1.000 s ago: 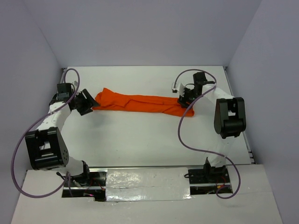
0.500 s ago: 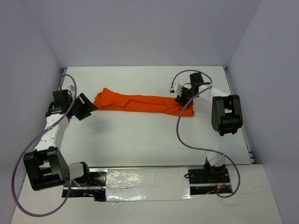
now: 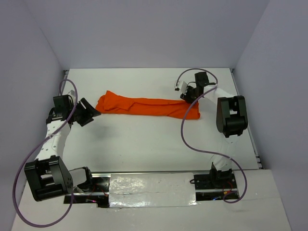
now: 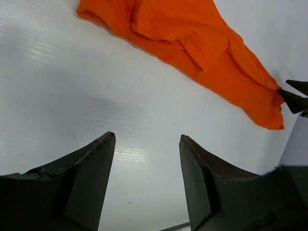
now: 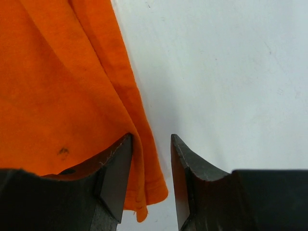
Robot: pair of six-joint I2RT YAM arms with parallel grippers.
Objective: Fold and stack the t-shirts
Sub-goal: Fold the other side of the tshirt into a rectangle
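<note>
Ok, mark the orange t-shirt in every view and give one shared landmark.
Top external: the t-shirt lies as a long band across the table's far half.
Left wrist: along the top, running down to the right.
Right wrist: fills the left half.
Landmark: the hem corner at its right end.

The orange t-shirt [image 3: 144, 106] lies bunched in a long strip. One hem lies between the jaws of the right tool [image 5: 150, 139].
</note>
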